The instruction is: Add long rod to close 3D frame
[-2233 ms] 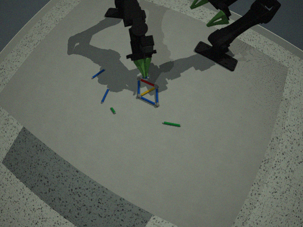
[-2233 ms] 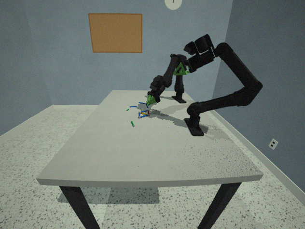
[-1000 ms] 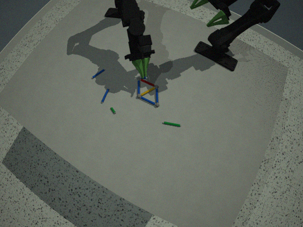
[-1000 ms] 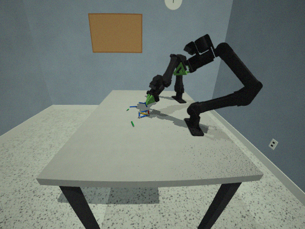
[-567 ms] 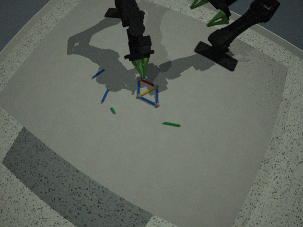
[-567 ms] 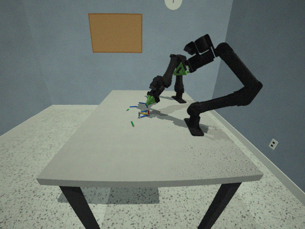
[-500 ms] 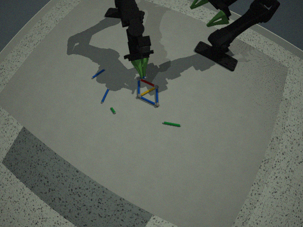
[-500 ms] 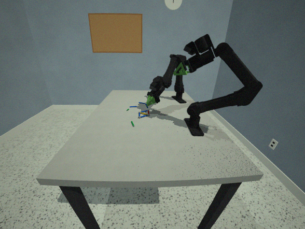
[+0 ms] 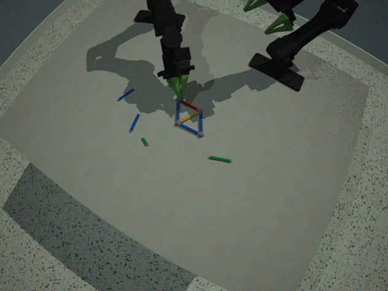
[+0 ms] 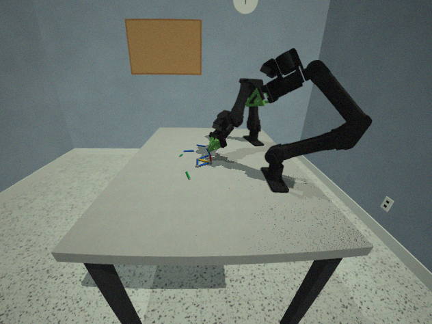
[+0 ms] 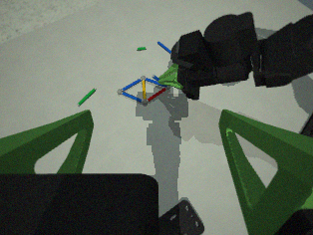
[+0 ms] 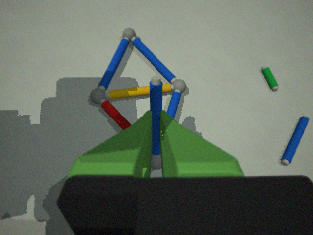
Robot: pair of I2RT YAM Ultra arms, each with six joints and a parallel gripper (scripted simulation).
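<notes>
My right fingers (image 9: 180, 99) (image 10: 209, 149) are clenched on a blue rod (image 10: 208, 152) (image 12: 156, 100), steadying it, I judge, for an end-to-ball join. A ball (image 12: 156, 161) shows at its near end; I can't tell whether they touch. The other end points past the frame (image 9: 189, 117) (image 10: 203, 160) (image 11: 145, 91) (image 12: 145, 91), whose far triangle looks flat, perhaps to brace it. Beyond lies a green rod (image 9: 220, 159) (image 10: 187, 175) (image 11: 87, 97), apart. My left fingers (image 9: 255, 21) (image 10: 258, 99) are spread and empty, well back, leaving room.

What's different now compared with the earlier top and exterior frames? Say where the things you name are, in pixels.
The right gripper (image 9: 180, 99) (image 10: 209, 150) (image 11: 158, 81) (image 12: 156, 117) has shifted slightly toward the left edge of the top view, taking its held blue rod (image 9: 182, 99) (image 10: 208, 151) (image 11: 156, 78) (image 12: 156, 126) along. Nothing was newly grasped or released. The frame (image 9: 189, 128) (image 10: 204, 160) (image 11: 145, 91) (image 12: 140, 91), loose rods and open left gripper (image 9: 255, 21) (image 10: 256, 100) (image 11: 156, 117) show no visible change.
</notes>
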